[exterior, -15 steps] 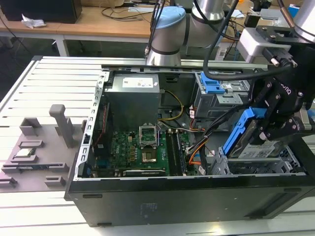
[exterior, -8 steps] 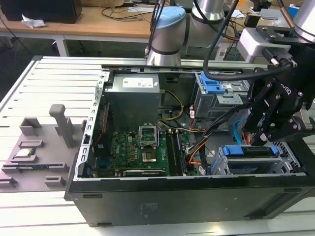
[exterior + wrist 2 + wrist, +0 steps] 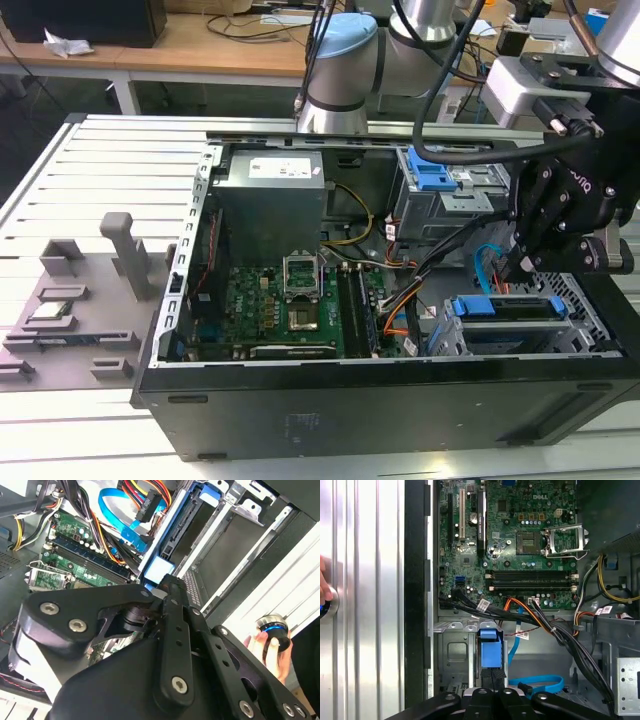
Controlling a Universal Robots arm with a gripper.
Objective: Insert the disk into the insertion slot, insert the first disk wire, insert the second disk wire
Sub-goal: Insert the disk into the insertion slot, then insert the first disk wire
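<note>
The rectangular disk [image 3: 505,308], framed by a bright blue plastic carrier, sits in the insertion slot [image 3: 588,312], a low bay of perforated grey sheet metal directly under the pincer [image 3: 518,268]. In the first wrist view the carrier's blue end tab stands right at the tip of the black pincer [image 3: 496,677]. The second wrist view shows the pincer [image 3: 167,582] touching that tab. The jaws are drawn close together, with nothing visibly gripped between them.

Just beside the pincer a flat bright blue cable [image 3: 540,682] loops on the case floor. A little beyond it, a bundle of orange, red and black wires [image 3: 530,612] runs across above the slot. Farther from the pincer lies the green motherboard [image 3: 520,545] with its metal-framed processor socket. In the exterior view a taller grey metal cage [image 3: 445,195] with a blue clip stands behind the pincer.

All of this lies inside an open black computer case [image 3: 380,410], which rests on a ribbed aluminium table [image 3: 110,170]. Outside the case wall, well apart from the pincer, a person's hand [image 3: 262,652] holds a round metal knob [image 3: 274,630] with a blue ring.
</note>
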